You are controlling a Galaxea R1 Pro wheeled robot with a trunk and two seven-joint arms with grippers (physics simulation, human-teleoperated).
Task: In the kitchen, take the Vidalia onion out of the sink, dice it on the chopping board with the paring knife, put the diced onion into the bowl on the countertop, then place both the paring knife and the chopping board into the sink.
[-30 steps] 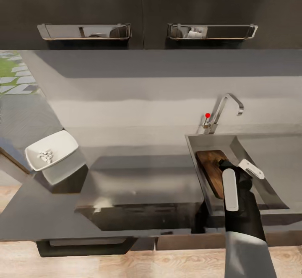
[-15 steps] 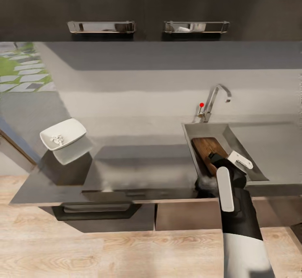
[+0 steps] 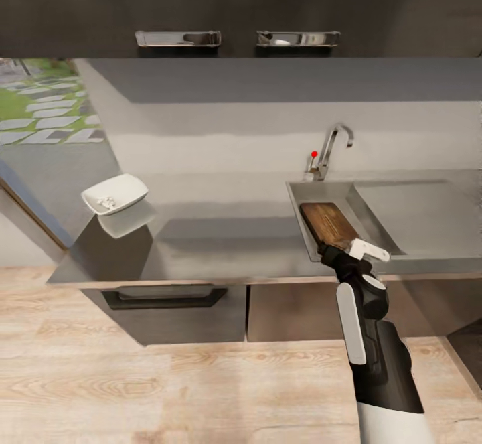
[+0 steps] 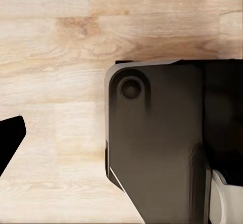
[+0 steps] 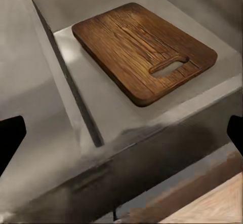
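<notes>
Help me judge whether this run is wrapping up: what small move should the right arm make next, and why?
Probably draw the right gripper back, clear of the sink. The chopping board already lies flat in the basin, the fingers stand wide apart holding nothing, and the bowl holds white pieces. The knife's place I cannot tell.

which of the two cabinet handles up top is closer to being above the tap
The right-hand cabinet handle, which sits nearly over the tap in the head view. The left-hand cabinet handle hangs well to the side, over bare countertop.
</notes>
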